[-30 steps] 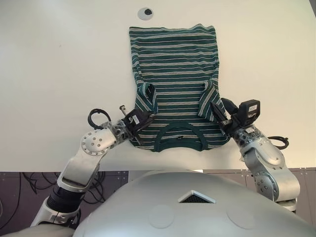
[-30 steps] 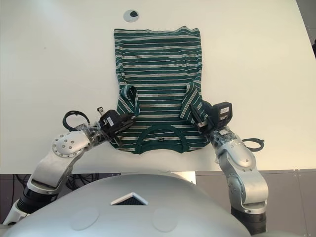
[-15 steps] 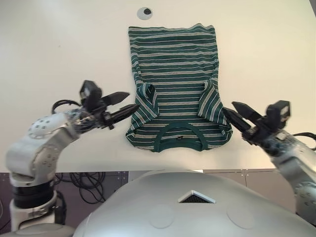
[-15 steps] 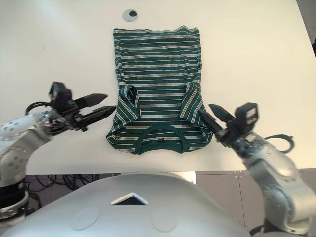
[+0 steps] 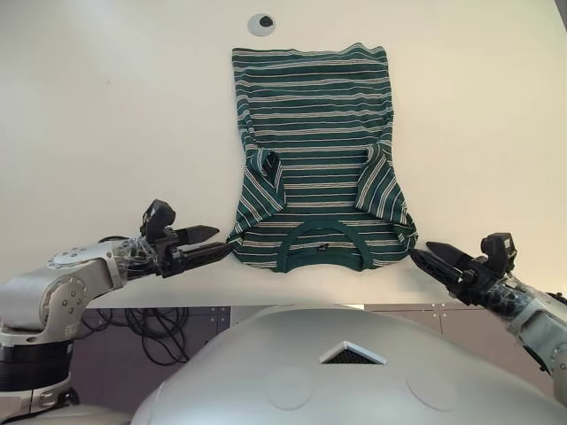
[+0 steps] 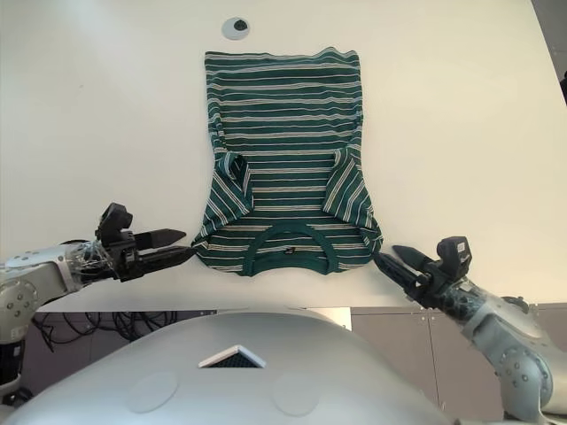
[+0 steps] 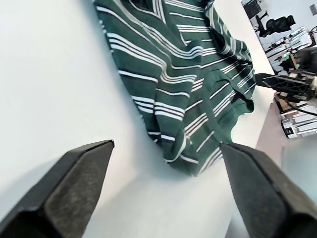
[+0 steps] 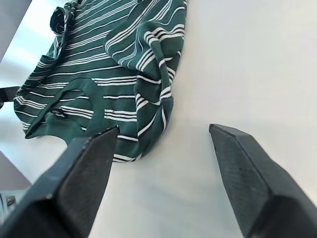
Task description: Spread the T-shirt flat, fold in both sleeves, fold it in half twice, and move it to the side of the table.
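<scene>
- A dark green T-shirt (image 5: 314, 150) with thin white stripes lies flat on a white surface (image 5: 115, 115), roughly midway between its left and right sides.
- The shirt's collar (image 5: 321, 232) points toward the robot and sits close to the near edge of the surface; the hem lies at the far end.
- Both sleeves are folded inward over the body of the shirt: the left sleeve (image 5: 262, 181) and the right sleeve (image 5: 381, 181) each rest as a slanted flap, leaving the outline narrow at the far end and wider at the shoulders.
- A small round grey disc (image 5: 261, 24) sits on the surface just beyond the hem, apart from the cloth.
- The left arm (image 5: 71, 279) is low at the near edge, to the left of the shirt. The left jaws are spread, holding nothing, with the tips just beside the shirt's near left shoulder corner; whether they touch the cloth cannot be told.
- In the left wrist view, two dark fingers (image 7: 74, 183) stand wide apart, with that corner of the shirt ahead between them.
- The right arm (image 5: 532, 310) is low at the near edge, to the right of the shirt. The right jaws are spread and empty, tips just beside the near right shoulder corner.
- In the right wrist view, the fingers (image 8: 84, 168) frame the rumpled right shoulder edge.
</scene>
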